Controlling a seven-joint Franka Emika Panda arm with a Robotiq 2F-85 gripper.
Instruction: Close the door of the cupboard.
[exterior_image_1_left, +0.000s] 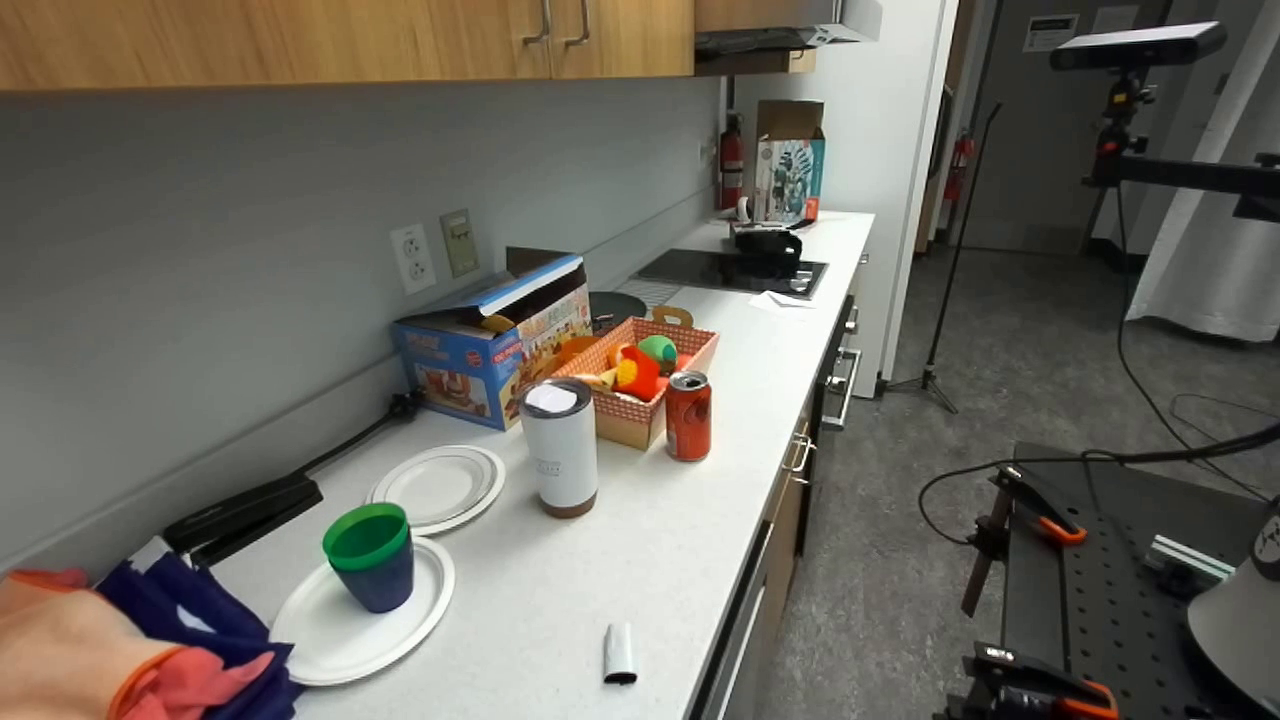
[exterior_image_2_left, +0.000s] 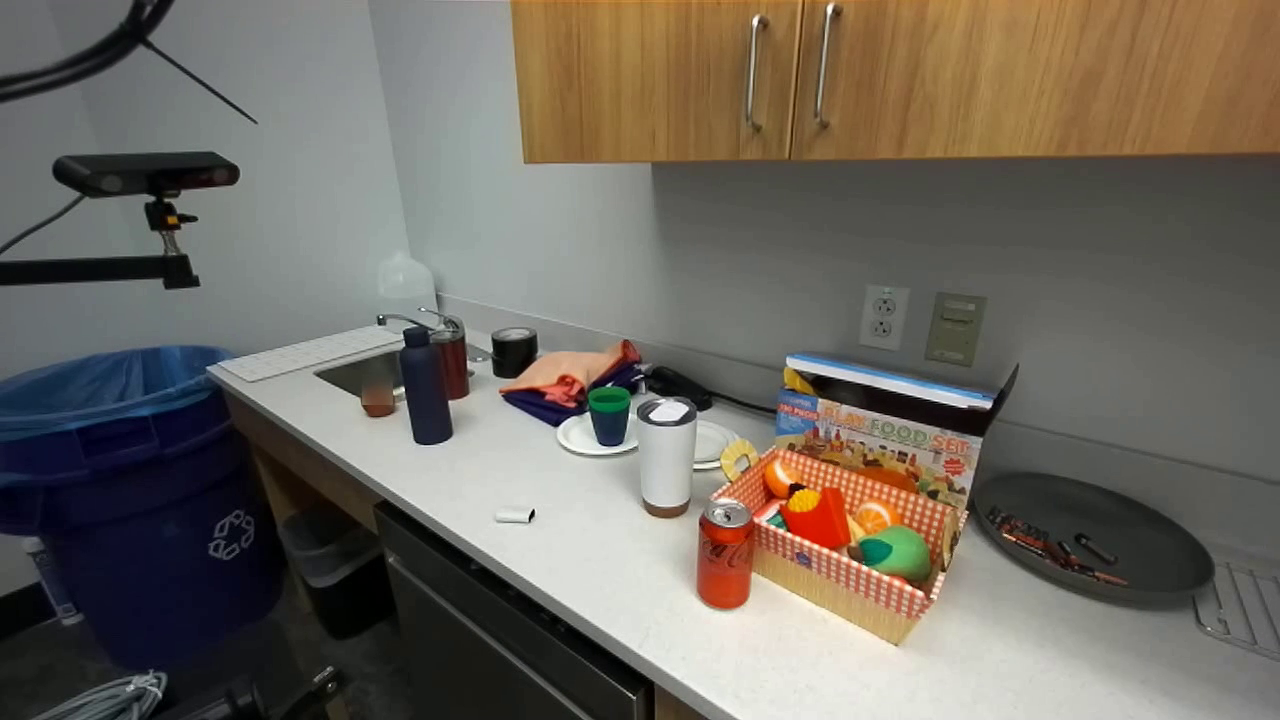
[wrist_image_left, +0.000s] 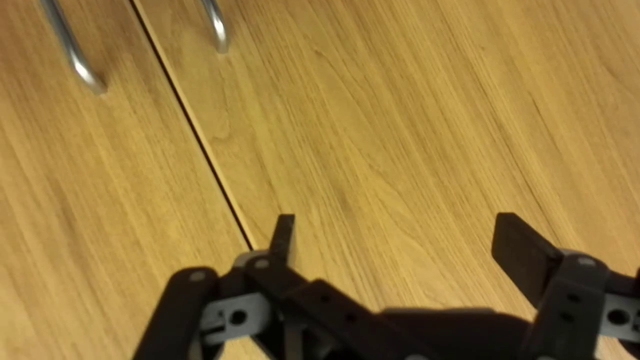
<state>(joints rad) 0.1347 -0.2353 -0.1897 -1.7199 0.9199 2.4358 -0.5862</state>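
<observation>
The cupboard (exterior_image_2_left: 650, 90) is a light-brown wood upper cabinet above the counter, in both exterior views (exterior_image_1_left: 270, 40). Its two front panels, each with a silver bar handle, look flush there. In the wrist view two wood panels meet at a thin dark seam; a handle shows on each at the upper left. I take the door (wrist_image_left: 400, 125) to be the panel right of the seam. My gripper (wrist_image_left: 392, 220) is open and empty in front of it. I cannot tell whether the fingertips touch it. The cupboard's inside is hidden. The gripper is out of both exterior views.
The white counter (exterior_image_2_left: 590, 560) below holds a red can (exterior_image_2_left: 726, 555), a white tumbler (exterior_image_2_left: 667, 455), a basket of toy food (exterior_image_2_left: 830, 580), a box, plates and cups. A range hood (exterior_image_1_left: 770, 40) adjoins the cupboard. A camera on an arm (exterior_image_1_left: 1140, 45) stands across the aisle.
</observation>
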